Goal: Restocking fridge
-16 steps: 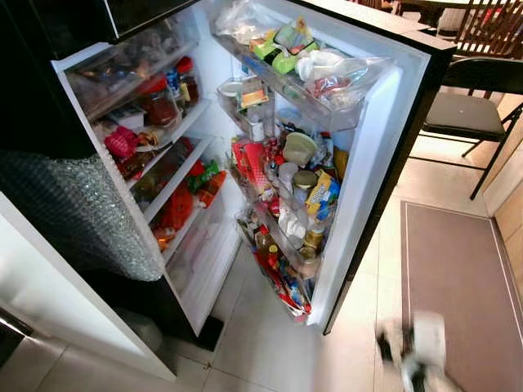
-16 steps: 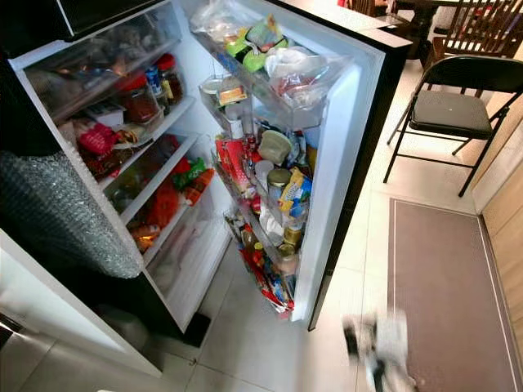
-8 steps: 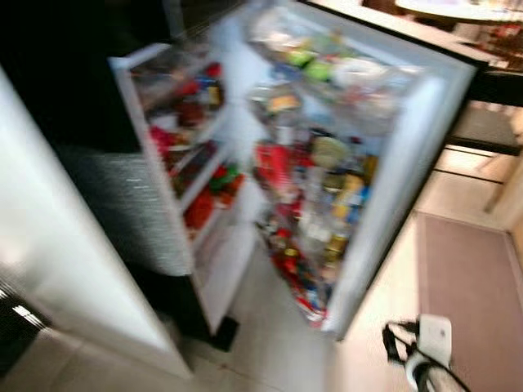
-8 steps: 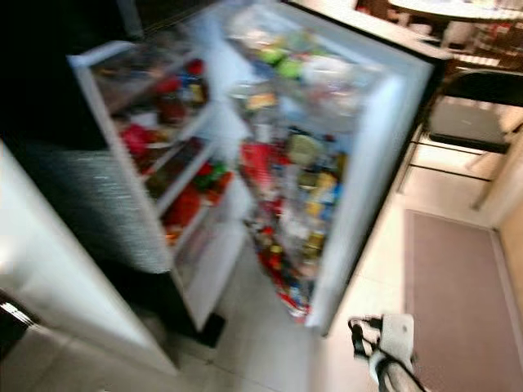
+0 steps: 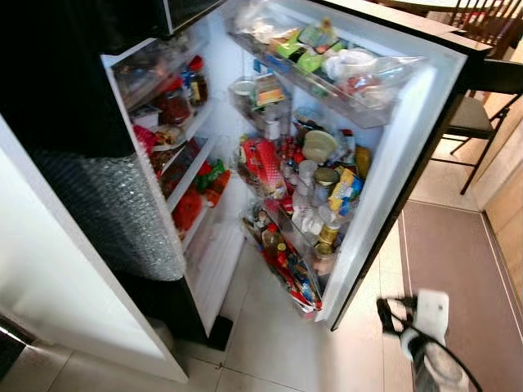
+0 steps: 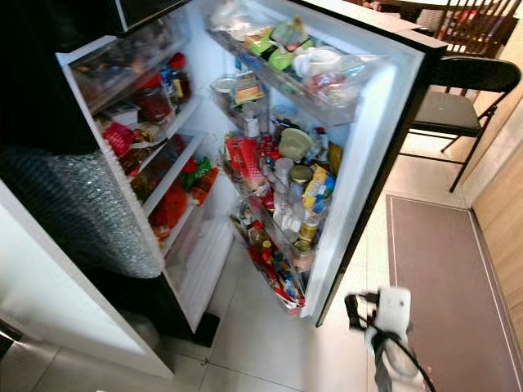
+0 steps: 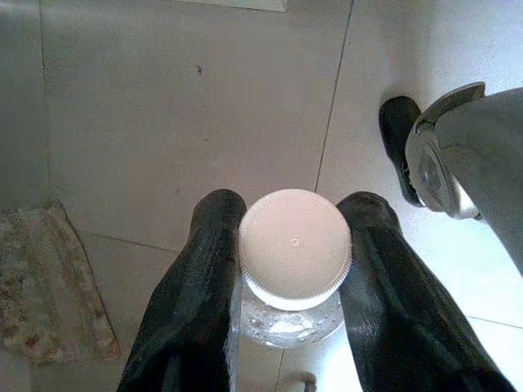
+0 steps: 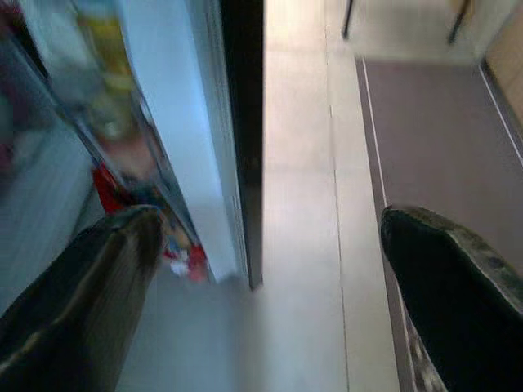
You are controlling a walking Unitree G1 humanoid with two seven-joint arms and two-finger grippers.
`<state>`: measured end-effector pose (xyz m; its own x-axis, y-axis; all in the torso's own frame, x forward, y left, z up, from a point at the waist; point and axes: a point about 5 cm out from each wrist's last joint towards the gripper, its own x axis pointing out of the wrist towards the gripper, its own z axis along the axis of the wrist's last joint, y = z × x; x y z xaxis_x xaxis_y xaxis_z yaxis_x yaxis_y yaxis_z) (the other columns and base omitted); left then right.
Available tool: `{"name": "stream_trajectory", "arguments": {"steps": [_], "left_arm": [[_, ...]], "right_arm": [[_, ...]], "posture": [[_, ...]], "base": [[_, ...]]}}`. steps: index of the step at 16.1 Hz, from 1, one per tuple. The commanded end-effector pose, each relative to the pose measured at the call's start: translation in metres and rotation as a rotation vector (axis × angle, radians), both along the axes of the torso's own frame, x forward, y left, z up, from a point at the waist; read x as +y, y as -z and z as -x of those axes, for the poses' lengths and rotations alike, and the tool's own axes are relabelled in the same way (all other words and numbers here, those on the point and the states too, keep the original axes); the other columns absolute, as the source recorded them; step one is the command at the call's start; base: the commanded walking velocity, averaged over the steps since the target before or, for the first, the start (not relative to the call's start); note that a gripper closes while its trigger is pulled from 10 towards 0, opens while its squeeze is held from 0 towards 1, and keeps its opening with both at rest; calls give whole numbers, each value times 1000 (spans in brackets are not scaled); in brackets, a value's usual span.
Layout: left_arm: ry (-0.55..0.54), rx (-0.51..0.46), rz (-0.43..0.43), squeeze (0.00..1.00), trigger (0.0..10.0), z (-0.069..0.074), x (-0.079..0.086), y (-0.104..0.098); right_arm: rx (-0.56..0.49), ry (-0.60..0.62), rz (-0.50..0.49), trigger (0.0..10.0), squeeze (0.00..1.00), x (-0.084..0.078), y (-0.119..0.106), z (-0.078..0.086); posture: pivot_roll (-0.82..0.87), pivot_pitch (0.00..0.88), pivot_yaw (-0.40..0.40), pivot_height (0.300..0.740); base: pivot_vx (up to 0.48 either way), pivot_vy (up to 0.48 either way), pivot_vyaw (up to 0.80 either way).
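Observation:
The fridge (image 5: 204, 269) stands open, its shelves packed with jars and red packets. Its door (image 5: 400, 163) swings out to the right, its racks crowded with bottles, cans and bags. My left gripper (image 7: 292, 206) is shut on a clear bottle (image 7: 294, 245) with a white cap, seen from above over the tiled floor. My right gripper (image 5: 394, 317) hangs low at the right, just beyond the door's outer edge. In the right wrist view the right gripper (image 8: 270, 220) is open, with only floor and the door's edge between its fingers.
Bubble wrap (image 5: 106, 204) covers the fridge's left side above a white panel (image 5: 49, 286). A brown mat (image 5: 458, 261) lies on the tiles to the right, a black folding chair (image 5: 482, 114) behind it. My right gripper's silver body and black finger are near the bottle.
The camera swung left and back, so the whole scene shifted slightly and was briefly blurred. My right gripper now sits a little higher in the picture, closer to the door's lower corner.

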<state>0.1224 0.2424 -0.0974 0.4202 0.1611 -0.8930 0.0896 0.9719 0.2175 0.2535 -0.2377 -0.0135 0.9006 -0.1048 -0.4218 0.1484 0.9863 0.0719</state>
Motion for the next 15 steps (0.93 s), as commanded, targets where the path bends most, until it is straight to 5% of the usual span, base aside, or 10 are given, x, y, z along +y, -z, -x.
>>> {"name": "stream_trajectory", "arguments": {"steps": [1, 15], "left_arm": [[-2, 19, 0, 0, 10000, 4, 0, 1], [-18, 12, 1, 0, 10000, 2, 1, 1]], "right_arm": [[-39, -15, 7, 10000, 0, 0, -7, -6], [-85, -36, 13, 10000, 0, 4, -20, -19]], "posture": [[-56, 0, 21, 740], [-48, 0, 23, 740]], "base": [[0, 0, 0], [0, 137, 0]]}}
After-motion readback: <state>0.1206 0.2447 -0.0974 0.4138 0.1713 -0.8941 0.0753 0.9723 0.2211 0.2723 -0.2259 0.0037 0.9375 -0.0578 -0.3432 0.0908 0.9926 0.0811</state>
